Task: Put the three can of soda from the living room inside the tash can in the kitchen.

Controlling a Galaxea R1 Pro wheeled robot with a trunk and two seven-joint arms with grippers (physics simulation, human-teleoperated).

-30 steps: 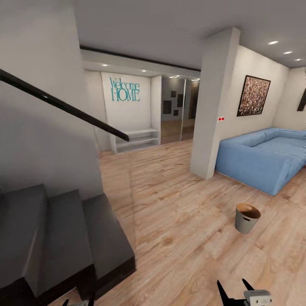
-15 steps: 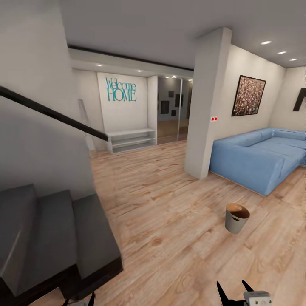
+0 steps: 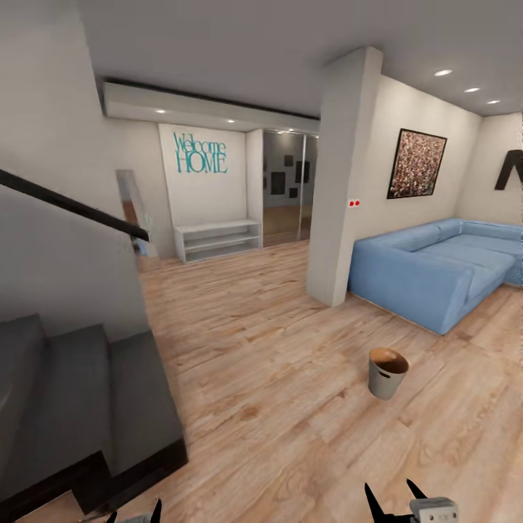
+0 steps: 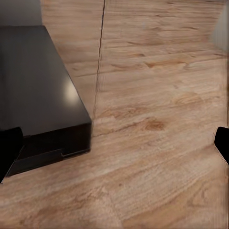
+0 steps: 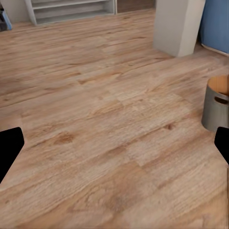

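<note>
Bin [image 3: 386, 373]: small, round, tapered toward the base; pale grey outside, brown inside, slot handle cut just under the rim. Upright on the wood floor [image 3: 290, 378], right of centre in the head view, in front of the blue sofa [image 3: 436, 269] and apart from it. Also at the edge of the right wrist view [image 5: 217, 102], partly cut off by the frame, slot handle facing the camera. Contents of the bin not readable from the head view; brown interior only.

Right gripper [image 3: 396, 501]: cut off at the lower edge of the head view, two dark fingertips spread apart, grey housing beside them. In the right wrist view, dark fingertips at opposite edges, bare floor between, nothing held. Left gripper [image 3: 134, 514]: two dark tips barely showing at the lower edge of the head view. In the left wrist view, fingertips likewise at opposite edges, spread wide, nothing between them but floor and part of the dark step block.

Surface: light wood planks throughout. Dark stair steps [image 3: 87, 399] at left with black handrail [image 3: 73, 207] above; dark step block close in the left wrist view [image 4: 38, 95]. White pillar [image 3: 341, 181] beside the sofa. Far wall with teal "Welcome HOME" lettering [image 3: 200, 152], low white shelf [image 3: 218, 240] below it, mirrored doors [image 3: 289, 185] to its right. Framed picture [image 3: 415, 163] above the sofa. Recessed ceiling lights on.
</note>
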